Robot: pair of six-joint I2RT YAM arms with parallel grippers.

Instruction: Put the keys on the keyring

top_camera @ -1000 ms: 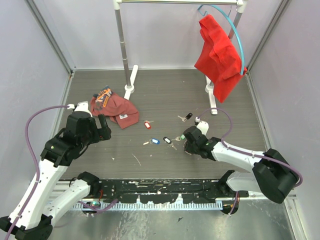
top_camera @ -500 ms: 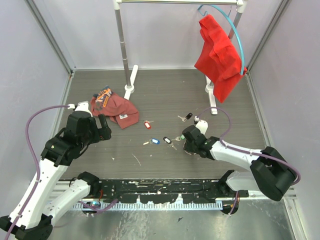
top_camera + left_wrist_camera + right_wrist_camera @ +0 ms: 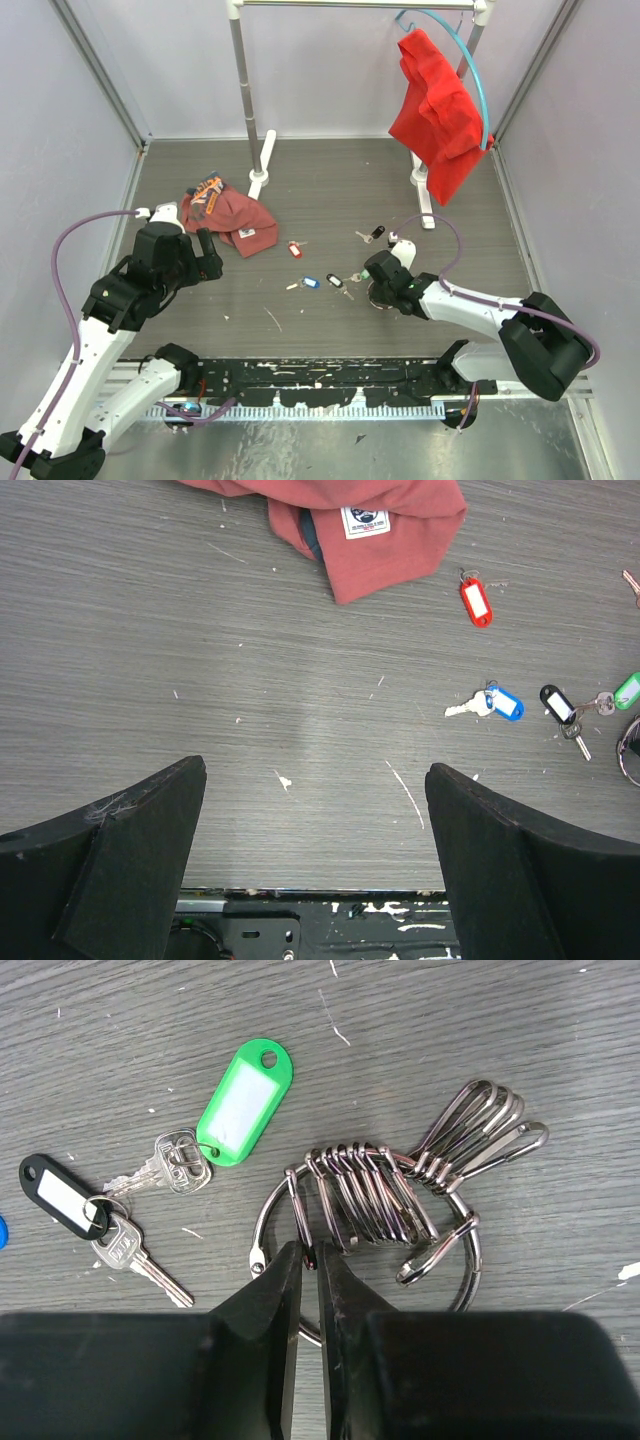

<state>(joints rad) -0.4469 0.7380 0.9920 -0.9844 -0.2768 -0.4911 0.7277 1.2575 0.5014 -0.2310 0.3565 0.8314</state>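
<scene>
Grey desk [image 3: 330, 180] carrying everything. Farther left gripper [image 3: 315, 770] hanging lower left in top view, fingers spread. Nearer right gripper [image 3: 309, 1250] reaching centre-right, fingers nearly pressing together at lower-left arc of keyring [image 3: 265, 1218]; pinch unclear. Tagged keys [image 3: 243, 1100] lying just upper left of ring.

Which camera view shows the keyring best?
Right wrist: the keyring fills the frame, its wire and clips sharp. Top external shows only a glint beside the right end effector; left wrist catches just a sliver at its right edge.
</scene>
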